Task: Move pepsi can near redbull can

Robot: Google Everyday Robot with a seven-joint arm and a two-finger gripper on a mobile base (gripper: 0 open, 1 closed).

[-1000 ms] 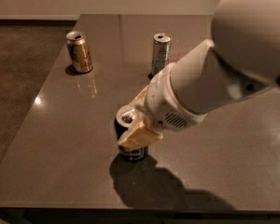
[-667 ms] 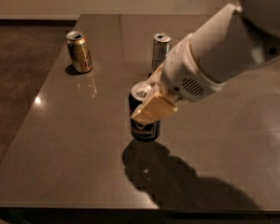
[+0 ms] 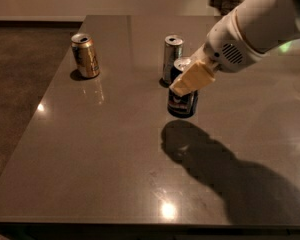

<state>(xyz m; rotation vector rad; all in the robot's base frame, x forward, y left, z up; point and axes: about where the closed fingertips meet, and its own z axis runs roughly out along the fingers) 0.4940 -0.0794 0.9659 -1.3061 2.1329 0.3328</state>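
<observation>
Cans on a dark worktop (image 3: 90,159), one held in the pincer (image 3: 191,79).
Toward the far left corner a gold-brown can (image 3: 85,55) stands upright, well apart from the others. Near the middle of the far edge the redbull can (image 3: 172,58) stands upright. Just in front of it and slightly to the right is the pepsi can (image 3: 182,103), upright, pinched near its top by the pincer. The white arm (image 3: 255,26) reaches in from the far right corner.

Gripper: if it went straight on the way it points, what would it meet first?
Probably the table, down-left of the pepsi can held in the gripper; the redbull can stands behind, off that line. Depth is unclear.
</observation>
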